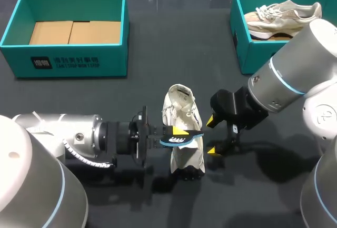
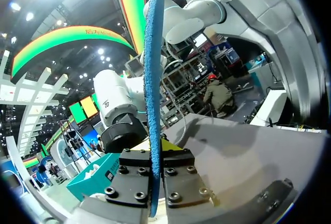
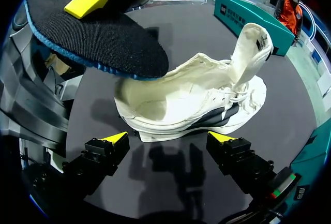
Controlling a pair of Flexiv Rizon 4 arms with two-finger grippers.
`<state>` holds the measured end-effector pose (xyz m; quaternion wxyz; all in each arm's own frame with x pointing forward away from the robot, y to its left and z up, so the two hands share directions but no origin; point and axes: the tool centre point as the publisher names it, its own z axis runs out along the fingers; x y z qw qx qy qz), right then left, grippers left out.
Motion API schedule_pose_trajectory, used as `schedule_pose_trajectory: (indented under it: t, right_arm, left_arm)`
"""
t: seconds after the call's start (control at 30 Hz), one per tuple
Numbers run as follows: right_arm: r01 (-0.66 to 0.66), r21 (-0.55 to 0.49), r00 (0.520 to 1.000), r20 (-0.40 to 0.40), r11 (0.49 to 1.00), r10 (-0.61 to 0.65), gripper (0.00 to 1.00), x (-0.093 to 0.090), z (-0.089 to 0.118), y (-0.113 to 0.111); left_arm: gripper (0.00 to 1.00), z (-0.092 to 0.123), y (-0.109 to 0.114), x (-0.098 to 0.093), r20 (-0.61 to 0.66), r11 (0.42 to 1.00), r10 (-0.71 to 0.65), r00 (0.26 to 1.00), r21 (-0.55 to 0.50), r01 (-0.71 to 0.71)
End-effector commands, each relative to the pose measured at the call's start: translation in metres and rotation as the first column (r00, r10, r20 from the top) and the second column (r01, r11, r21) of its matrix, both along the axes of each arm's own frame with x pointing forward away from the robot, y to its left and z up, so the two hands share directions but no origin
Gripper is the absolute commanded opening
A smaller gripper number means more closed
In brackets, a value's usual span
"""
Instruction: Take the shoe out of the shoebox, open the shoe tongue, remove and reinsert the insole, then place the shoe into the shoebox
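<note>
A white shoe [image 1: 182,125] stands on the dark table at the centre, its tongue pulled open; in the right wrist view the shoe [image 3: 207,100] is just ahead of my right gripper. My left gripper [image 1: 176,133] is shut on a blue-edged black insole [image 1: 182,140], held above the shoe's heel end. The left wrist view shows the insole [image 2: 153,79] edge-on, clamped in my left gripper [image 2: 153,154]. My right gripper [image 1: 211,135] stands open beside the shoe's right side, nothing between its fingers. From there the insole [image 3: 98,38] hangs over the shoe, ahead of my right gripper [image 3: 168,138].
A teal shoebox [image 1: 73,62] with cardboard inside stands at the back left. A second teal shoebox [image 1: 253,54] at the back right holds a beige shoe [image 1: 284,17]. Bare table lies between the boxes and in front of the shoe.
</note>
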<state>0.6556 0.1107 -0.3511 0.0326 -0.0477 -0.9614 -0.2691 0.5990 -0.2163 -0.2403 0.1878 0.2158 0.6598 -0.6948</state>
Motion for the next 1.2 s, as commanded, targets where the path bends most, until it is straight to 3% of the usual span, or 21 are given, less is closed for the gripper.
schedule_pose_trajectory:
  t: [0.03,0.27,0.63,1.2]
  right_arm:
    - [0.003,-0.003,1.0,0.003,1.0,-0.003,1.0,-0.001,-0.001,0.001]
    - [0.003,-0.003,1.0,0.003,1.0,-0.003,1.0,-0.001,-0.001,0.001]
    - [0.003,-0.003,1.0,0.003,1.0,-0.003,1.0,-0.001,-0.001,0.001]
    - [0.003,-0.003,1.0,0.003,1.0,-0.003,1.0,-0.001,-0.001,0.001]
  left_arm:
    - [0.0,-0.004,-0.003,-0.003,-0.012,1.0,0.006,1.0,0.002,-0.006]
    - [0.0,-0.016,-0.012,-0.004,-0.042,1.0,-0.016,0.999,-0.004,0.015]
    - [0.0,-0.013,-0.013,-0.008,-0.015,0.999,-0.036,0.999,-0.003,0.036]
    - [0.0,-0.032,-0.029,0.007,-0.087,1.0,-0.004,0.996,-0.029,0.001]
